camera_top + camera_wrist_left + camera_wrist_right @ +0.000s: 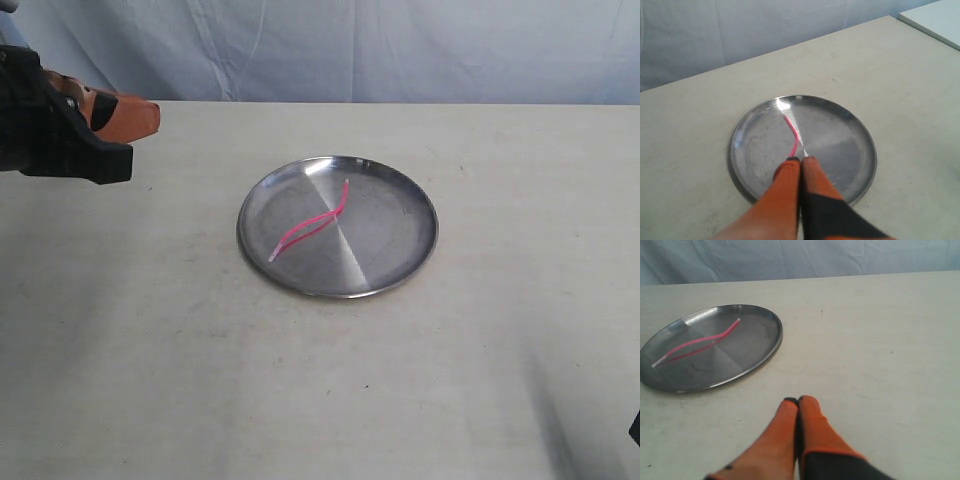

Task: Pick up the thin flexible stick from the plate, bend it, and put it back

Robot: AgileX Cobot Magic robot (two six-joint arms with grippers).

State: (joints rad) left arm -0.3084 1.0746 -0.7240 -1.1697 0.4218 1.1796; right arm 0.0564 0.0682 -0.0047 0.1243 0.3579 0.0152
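Observation:
The thin flexible stick (pixel 312 222), bright pink with pale tips and a kink near its middle, lies free on the round steel plate (pixel 390 230) at the table's centre. My left gripper (pixel 150 118) hangs shut and empty above the table, far to the left of the plate. In the left wrist view its shut orange fingers (pixel 801 161) hide the near end of the stick (pixel 792 132) on the plate (pixel 860 170). My right gripper (pixel 798 401) is shut and empty over bare table, off to one side of the plate (pixel 755 347) and the stick (pixel 700 342).
The pale table (pixel 150 330) stretches wide around the plate. A bluish-white cloth backdrop (pixel 400 50) hangs behind its far edge. A second pale surface (pixel 935 20) shows beyond one table corner in the left wrist view.

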